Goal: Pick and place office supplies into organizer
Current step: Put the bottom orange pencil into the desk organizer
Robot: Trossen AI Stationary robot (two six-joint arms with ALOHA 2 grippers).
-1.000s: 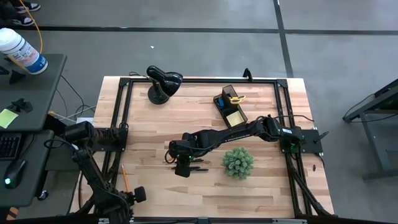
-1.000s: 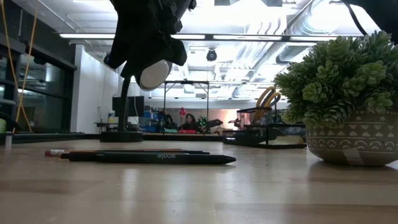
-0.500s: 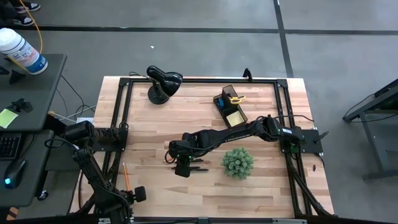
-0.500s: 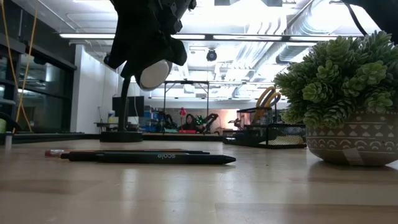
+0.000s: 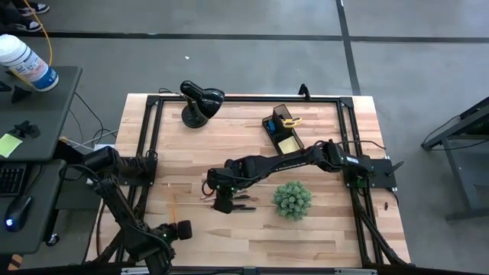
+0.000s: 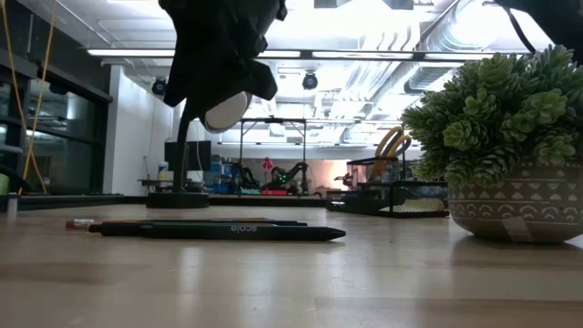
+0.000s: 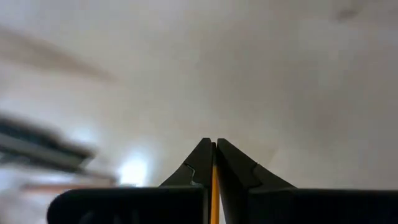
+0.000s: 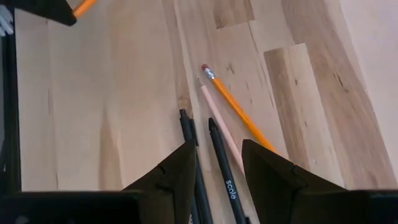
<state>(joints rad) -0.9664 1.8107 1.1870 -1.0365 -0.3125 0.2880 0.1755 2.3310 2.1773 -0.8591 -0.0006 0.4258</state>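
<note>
While the right gripper (image 8: 217, 165) hovers open-fingered over two black pens (image 8: 221, 158) beside an orange pencil (image 8: 239, 112), it risks pinching several; the left gripper (image 7: 213, 155) stays clamped on a yellow pencil (image 7: 214, 193).

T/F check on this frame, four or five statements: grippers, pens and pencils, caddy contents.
1. The left gripper is shut on a pencil. True; an orange shaft runs between its closed fingers.
2. The right gripper has lifted a pen off the table. False: its fingers are open above the pens, which lie flat on the table.
3. The scissors are already in the caddy. True; the yellow handles stick up from it.
4. The plant stands inside the caddy. False: it stands on the table, apart from the caddy and nearer the front edge.
5. An orange pencil with an eraser lies beside the pens. True.
</note>
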